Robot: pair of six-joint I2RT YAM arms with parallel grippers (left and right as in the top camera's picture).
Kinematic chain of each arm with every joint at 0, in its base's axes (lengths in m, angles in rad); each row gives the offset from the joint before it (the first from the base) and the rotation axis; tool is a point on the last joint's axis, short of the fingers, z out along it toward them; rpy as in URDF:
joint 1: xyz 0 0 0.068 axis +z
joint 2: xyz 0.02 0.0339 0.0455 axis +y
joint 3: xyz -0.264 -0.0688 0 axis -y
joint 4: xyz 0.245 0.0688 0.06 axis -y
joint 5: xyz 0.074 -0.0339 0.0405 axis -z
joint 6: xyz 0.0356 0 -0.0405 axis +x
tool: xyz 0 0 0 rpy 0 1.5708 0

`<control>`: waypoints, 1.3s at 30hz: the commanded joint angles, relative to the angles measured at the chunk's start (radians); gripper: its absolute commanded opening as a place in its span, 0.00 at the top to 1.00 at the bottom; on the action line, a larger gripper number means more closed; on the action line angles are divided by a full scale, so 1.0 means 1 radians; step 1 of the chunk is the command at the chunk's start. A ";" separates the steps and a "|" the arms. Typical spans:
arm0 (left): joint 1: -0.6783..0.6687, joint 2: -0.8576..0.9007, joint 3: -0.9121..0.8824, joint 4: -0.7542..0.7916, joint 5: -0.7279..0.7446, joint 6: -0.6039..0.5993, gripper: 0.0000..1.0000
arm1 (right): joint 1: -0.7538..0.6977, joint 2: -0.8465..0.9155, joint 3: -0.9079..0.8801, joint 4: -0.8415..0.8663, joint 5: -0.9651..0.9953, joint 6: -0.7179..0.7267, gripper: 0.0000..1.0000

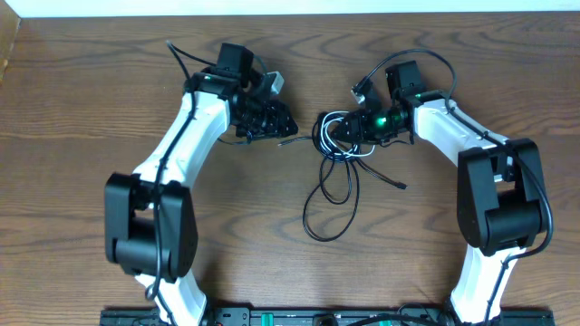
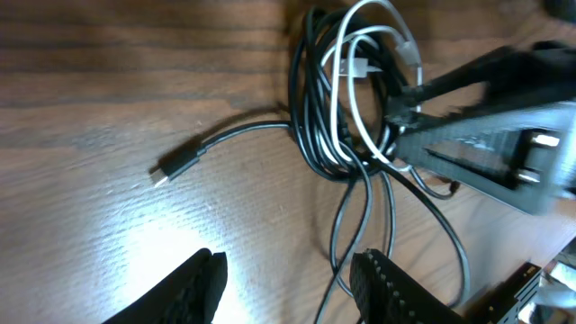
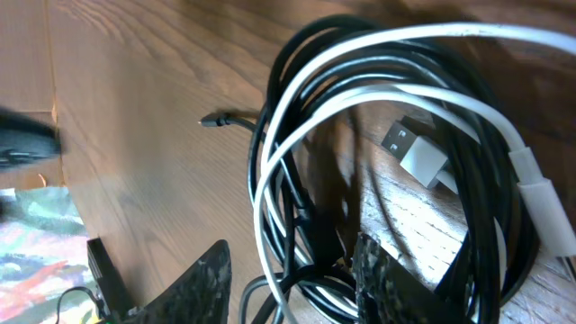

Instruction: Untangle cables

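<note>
On the left, the left arm (image 1: 181, 136) is bent in toward mid-bench (image 1: 91, 91). The left jaws stand open and empty just left of the cables (image 1: 337, 145). In the left wrist view a black strand runs down into the gap near one finger, and I cannot tell whether it touches. Ahead of them a single black lead lies free on the wood and ends in a small plug (image 2: 173, 168) that points back toward this arm. It looks like the easiest end to take. Next comes the knot itself. The black cables (image 2: 306, 117) are wound into a tight coil of several turns, and the white cable (image 3: 536, 202) is looped through and around that coil. Its USB plug (image 3: 421, 153) is trapped inside the ring. From the coil, slack loops (image 1: 331, 204) trail toward the near edge, and another tail runs off to the right. Over the coil's right side, the right jaws are parted and straddle a few black and white strands without pinching them, as far as the right wrist view shows. Behind them the right arm (image 1: 453, 127) reaches in from the right. The job looks barely begun, at the stage of choosing grips, since nothing is separated yet. The next move probably calls for one arm to pin the coil. The other would then draw a free end out sideways, slowly, so the turns loosen rather than cinch.
</note>
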 commanded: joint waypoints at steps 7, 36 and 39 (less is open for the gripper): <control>-0.057 0.118 0.011 0.099 0.039 0.013 0.57 | 0.025 -0.030 0.020 0.011 -0.013 0.002 0.64; -0.054 0.245 0.011 0.339 0.221 -0.115 0.70 | 0.092 -0.029 0.019 0.017 0.118 0.002 0.80; -0.055 0.246 0.011 0.340 0.193 -0.124 0.70 | 0.092 -0.029 0.019 0.018 0.118 0.002 0.81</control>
